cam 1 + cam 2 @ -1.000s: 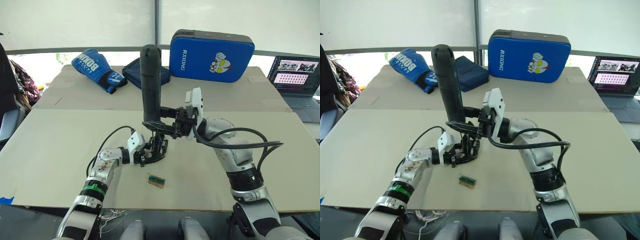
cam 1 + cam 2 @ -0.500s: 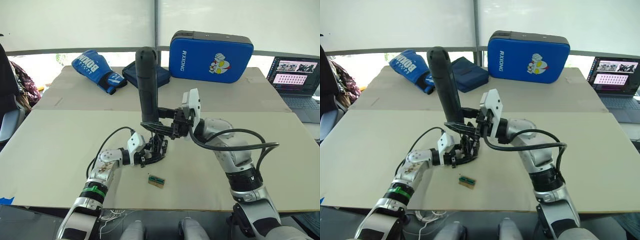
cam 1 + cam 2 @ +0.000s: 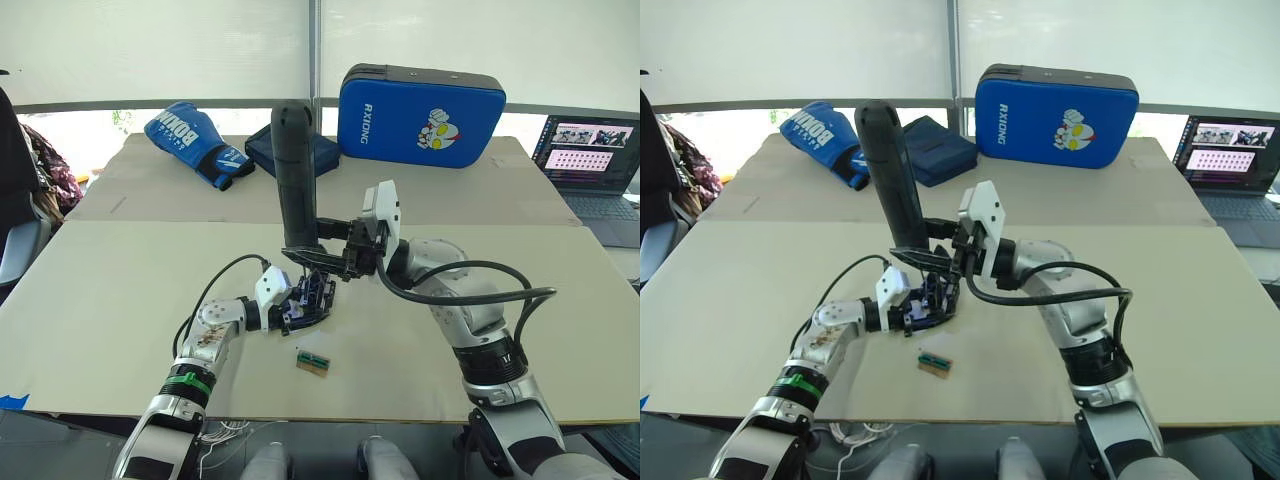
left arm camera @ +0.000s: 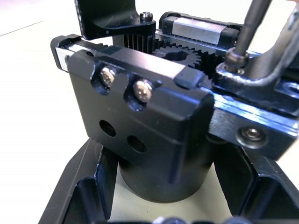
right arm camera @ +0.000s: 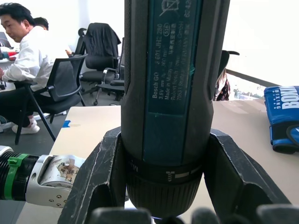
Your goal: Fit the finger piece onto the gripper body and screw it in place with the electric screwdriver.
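Left claw (image 3: pixel 296 312): clamped on the chunky black body (image 4: pixel 140 121), low on the worktop (image 3: pixel 120 300).
Right claw (image 3: pixel 325 255): pinching the upright screwdriver (image 3: pixel 295 170), smooth black cylinder.
Bit (image 4: pixel 247 28): thin metal, seated in a screw.
Risk: tilt could slip the bit off.

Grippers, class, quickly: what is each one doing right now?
Left gripper: shut on the gripper body, steadying it on the table.
Right gripper: shut on the electric screwdriver, held upright above the gripper body.
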`<state>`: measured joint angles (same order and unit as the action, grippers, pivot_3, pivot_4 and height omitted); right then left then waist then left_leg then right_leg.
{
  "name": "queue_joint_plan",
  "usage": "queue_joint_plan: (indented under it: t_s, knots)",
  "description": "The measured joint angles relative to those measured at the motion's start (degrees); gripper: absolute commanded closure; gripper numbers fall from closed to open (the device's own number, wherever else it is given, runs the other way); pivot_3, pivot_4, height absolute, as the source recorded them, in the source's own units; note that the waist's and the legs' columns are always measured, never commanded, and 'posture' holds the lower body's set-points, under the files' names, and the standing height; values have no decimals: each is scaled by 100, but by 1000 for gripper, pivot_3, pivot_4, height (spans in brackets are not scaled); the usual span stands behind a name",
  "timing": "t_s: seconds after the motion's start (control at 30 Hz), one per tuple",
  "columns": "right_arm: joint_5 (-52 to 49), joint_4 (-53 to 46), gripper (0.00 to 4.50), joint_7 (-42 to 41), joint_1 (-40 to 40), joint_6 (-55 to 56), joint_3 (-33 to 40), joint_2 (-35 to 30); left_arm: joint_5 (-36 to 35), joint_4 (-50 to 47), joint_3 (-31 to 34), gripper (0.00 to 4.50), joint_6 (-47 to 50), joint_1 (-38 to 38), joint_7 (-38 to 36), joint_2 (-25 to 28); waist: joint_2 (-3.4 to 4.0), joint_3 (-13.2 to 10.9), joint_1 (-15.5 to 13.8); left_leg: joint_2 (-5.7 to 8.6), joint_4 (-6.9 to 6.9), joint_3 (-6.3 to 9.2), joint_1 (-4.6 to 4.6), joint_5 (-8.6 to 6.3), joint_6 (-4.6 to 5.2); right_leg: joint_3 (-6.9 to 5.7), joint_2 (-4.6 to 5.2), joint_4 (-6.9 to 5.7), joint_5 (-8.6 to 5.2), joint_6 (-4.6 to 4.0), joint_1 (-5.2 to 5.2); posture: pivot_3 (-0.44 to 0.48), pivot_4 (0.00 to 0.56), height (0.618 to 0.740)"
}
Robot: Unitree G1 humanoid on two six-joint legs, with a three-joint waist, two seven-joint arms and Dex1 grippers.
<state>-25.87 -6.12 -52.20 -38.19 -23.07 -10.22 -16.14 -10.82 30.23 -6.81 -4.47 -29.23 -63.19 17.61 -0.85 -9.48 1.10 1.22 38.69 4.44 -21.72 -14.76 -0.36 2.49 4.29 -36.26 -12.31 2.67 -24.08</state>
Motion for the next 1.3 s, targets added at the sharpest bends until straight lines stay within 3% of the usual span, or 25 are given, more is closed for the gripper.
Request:
queue_joint_plan:
  t_s: [0.5,0.97,1.03,1.13,1.3]
  knots:
    - [-41,-35,2585,-71,-97,-18,51,-97,46,18,-3,2101,-62,0,41,-31,0,3,-10,0,0,0,0,0,0,0,1,1,0,0,1,0,150,740]
    - [-813,-333,2585,-522,-518,-273,445,-179,149,50,-13,2101,-273,22,202,-78,1,-2,-27,2,5,4,-17,1,0,-3,2,-1,1,1,-11,0,150,740]
    - [-820,-333,2585,-523,-466,-254,455,-179,144,48,1,1060,-220,22,202,-85,1,-2,-26,3,5,4,-17,1,0,-3,2,-2,1,1,-12,0,150,740]
    - [-914,-373,2585,-529,-382,-246,497,-176,99,46,41,23,-153,25,231,-113,0,-2,-28,3,5,5,-17,1,0,-3,3,-2,1,1,-12,0,150,740]
    - [-1095,-536,2585,-525,-372,-216,763,-237,45,-20,78,23,-164,83,243,-84,0,-2,-17,1,4,5,-19,0,0,-3,2,-1,1,1,-15,0,150,740]
